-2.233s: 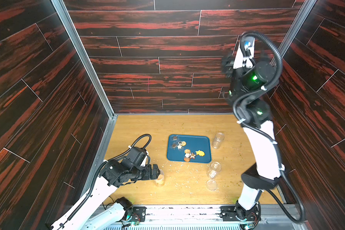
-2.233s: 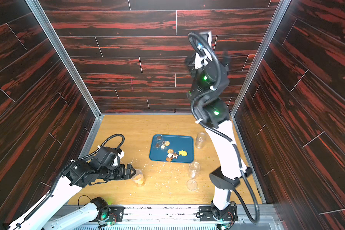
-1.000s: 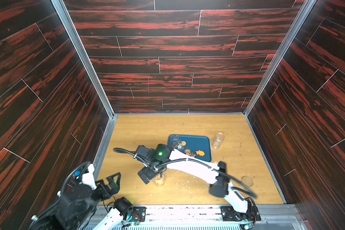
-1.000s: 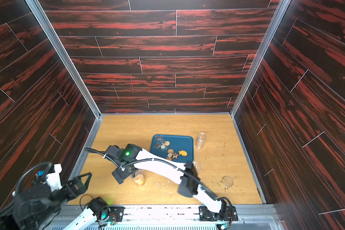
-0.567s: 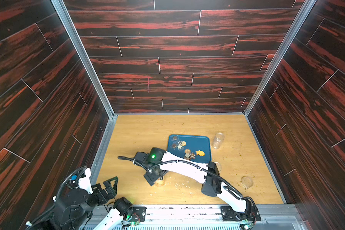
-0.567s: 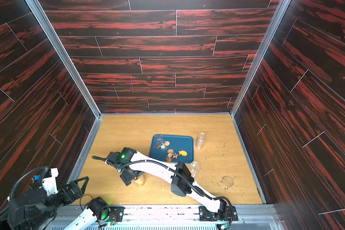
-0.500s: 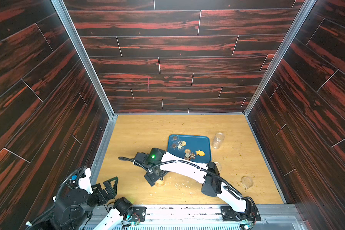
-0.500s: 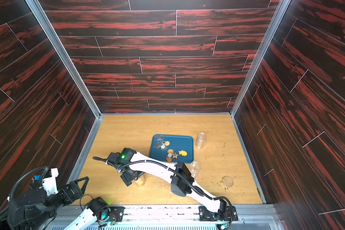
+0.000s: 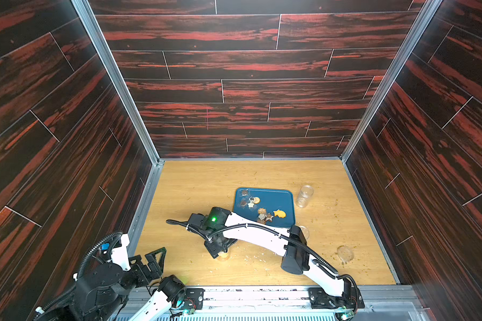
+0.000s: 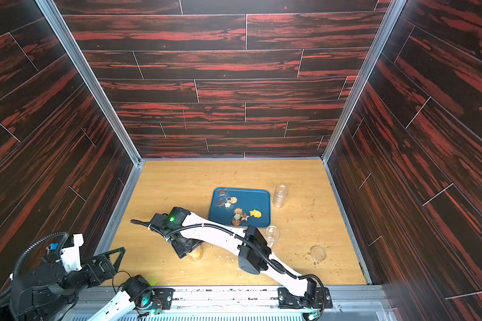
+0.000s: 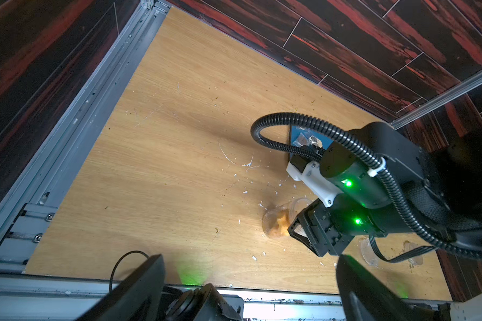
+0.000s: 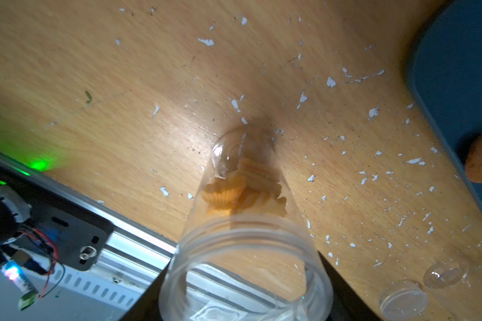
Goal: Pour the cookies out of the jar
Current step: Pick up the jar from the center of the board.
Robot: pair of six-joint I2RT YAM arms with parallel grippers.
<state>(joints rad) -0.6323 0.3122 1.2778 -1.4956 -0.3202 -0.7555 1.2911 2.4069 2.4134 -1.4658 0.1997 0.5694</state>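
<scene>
At the far left, the left gripper [image 10: 107, 262] hangs over the front left corner of the wooden table [image 9: 195, 189]. Its jaws are spread wide and hold nothing.

Next comes the jar [image 9: 223, 255], clear plastic, lidless and standing near the table's front edge, left of centre. The cookies [image 12: 242, 189] lie heaped in its lower half; we see ridged, golden-orange pieces through the wall. The right gripper [image 9: 222, 250] comes down on the jar from above, at the end of an arm stretched across from the right. In the right wrist view its jaws sit tight against both sides of the jar's open neck, so we read it as gripped. The jar's base is on the wood.

Pale crumbs [image 12: 329, 82] are scattered around it. Further right and behind lies a blue tray [image 9: 278, 200] with more cookies [image 9: 279, 213] on it, among them a yellow fish shape and a star.

Just beside the tray's right edge stands an empty clear jar [image 9: 304, 196]. A second one [image 9: 304, 232] peeks out from behind the right arm's elbow. Furthest right sits a clear round piece [image 9: 345, 253]; we cannot tell whether it is a jar or a lid.
</scene>
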